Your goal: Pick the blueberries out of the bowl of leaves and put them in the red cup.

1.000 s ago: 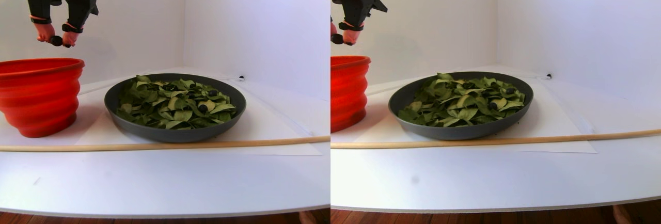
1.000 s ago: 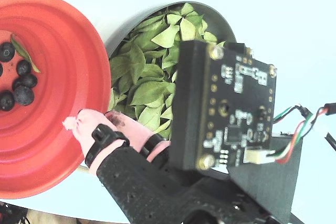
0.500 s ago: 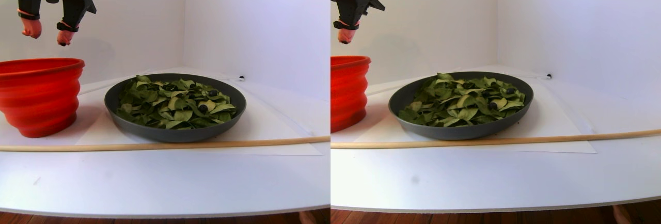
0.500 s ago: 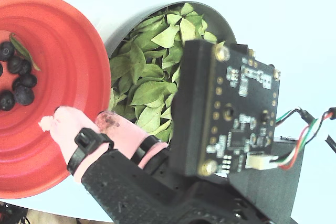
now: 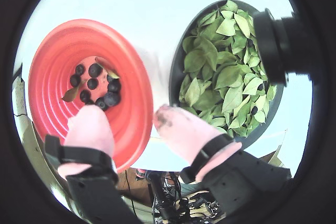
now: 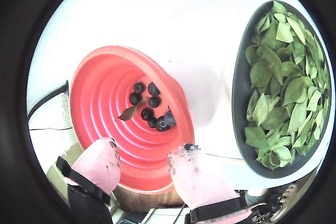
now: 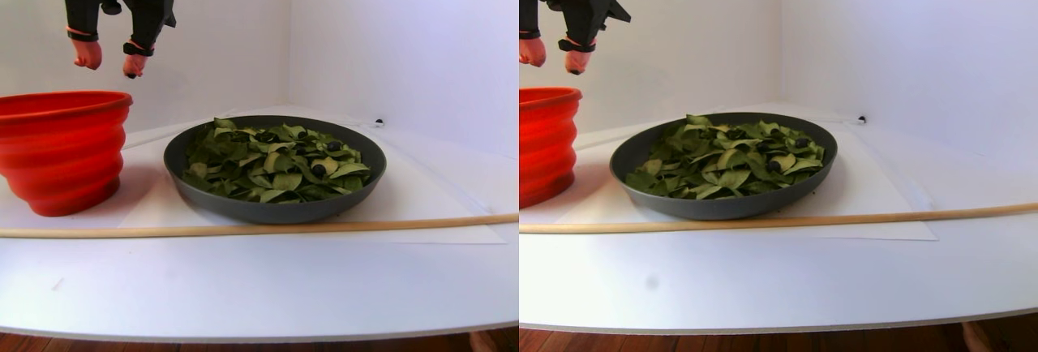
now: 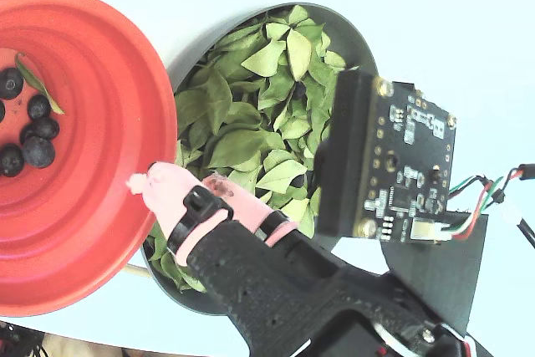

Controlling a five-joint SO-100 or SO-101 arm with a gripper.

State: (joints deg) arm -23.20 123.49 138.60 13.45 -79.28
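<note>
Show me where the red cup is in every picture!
A wrist view: the red cup fills the left half.
Another wrist view: it sits lower centre-left.
Stereo pair view: far left in both halves.
Fixed view: left side, cut by the edge.
Shared landmark: the grey bowl of leaves, right beside the cup.

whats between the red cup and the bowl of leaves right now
Nothing stands between the red cup and the bowl: the stereo pair view shows only a bare strip of white table there.
</note>
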